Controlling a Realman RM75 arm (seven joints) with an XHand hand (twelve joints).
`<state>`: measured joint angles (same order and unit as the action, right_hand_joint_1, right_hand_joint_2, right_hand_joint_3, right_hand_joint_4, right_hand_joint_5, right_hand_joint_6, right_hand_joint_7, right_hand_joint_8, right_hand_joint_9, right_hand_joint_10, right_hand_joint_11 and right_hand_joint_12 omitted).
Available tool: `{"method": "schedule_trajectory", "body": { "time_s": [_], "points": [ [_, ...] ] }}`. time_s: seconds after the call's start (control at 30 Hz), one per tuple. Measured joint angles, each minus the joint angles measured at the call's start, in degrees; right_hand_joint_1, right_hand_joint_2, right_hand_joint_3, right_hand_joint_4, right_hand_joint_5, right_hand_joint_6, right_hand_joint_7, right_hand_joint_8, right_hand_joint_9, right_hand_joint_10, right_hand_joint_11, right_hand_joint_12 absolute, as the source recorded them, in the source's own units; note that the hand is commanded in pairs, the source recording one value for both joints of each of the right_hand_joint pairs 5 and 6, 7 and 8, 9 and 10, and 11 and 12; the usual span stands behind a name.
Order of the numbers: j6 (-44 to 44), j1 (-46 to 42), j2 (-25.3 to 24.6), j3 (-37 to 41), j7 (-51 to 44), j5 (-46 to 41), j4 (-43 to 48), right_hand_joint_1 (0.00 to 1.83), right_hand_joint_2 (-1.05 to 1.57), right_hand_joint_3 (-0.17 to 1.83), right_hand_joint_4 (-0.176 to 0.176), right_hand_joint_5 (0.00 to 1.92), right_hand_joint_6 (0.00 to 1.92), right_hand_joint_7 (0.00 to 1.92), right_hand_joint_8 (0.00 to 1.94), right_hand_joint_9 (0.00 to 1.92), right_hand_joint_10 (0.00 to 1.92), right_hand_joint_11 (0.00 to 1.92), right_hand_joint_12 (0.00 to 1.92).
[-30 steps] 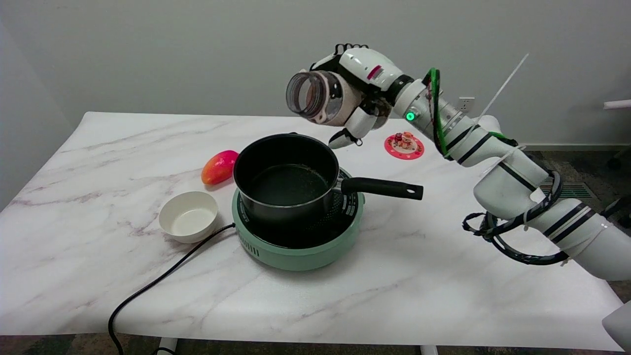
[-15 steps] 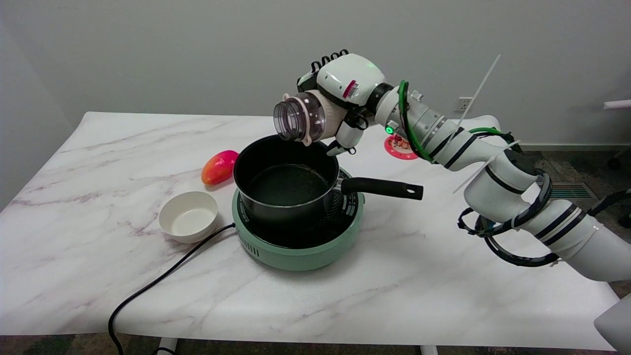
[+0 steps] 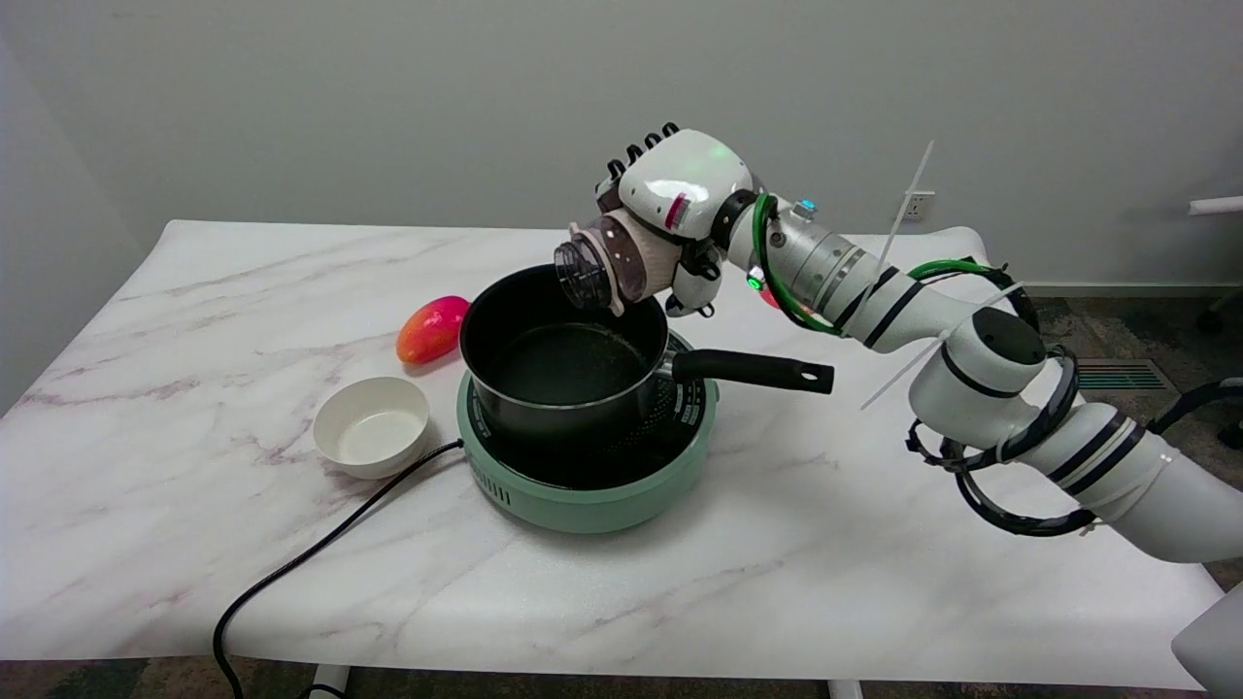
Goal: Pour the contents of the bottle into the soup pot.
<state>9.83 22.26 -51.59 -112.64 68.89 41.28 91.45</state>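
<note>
Head view shows the white marble desk [image 3: 874, 544], with the right arm [image 3: 971, 369] reaching in from the lower right. A mint-green electric hotplate [image 3: 592, 490] sits mid-desk, its black cord [image 3: 320, 553] trailing off the near edge. On it stands the black soup pot [image 3: 558, 354], handle pointing right. The right hand [image 3: 680, 209] holds the clear bottle [image 3: 612, 267], fingers wrapped round its body, tipped mouth-down over the pot's far rim. A white bowl [image 3: 372, 425] lies left of the hotplate, a mango [image 3: 432, 328] just behind it
</note>
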Motion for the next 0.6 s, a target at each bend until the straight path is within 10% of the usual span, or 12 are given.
{"method": "schedule_trajectory", "body": {
  "time_s": [0.6],
  "points": [
    [1.9, 1.1, 1.7, -0.2, -0.1, 10.2, -0.6, 1.46, 1.22, 0.57, 0.000, 1.92, 1.92, 1.92, 1.92, 1.30, 1.30, 1.19, 1.19]
  ]
}}
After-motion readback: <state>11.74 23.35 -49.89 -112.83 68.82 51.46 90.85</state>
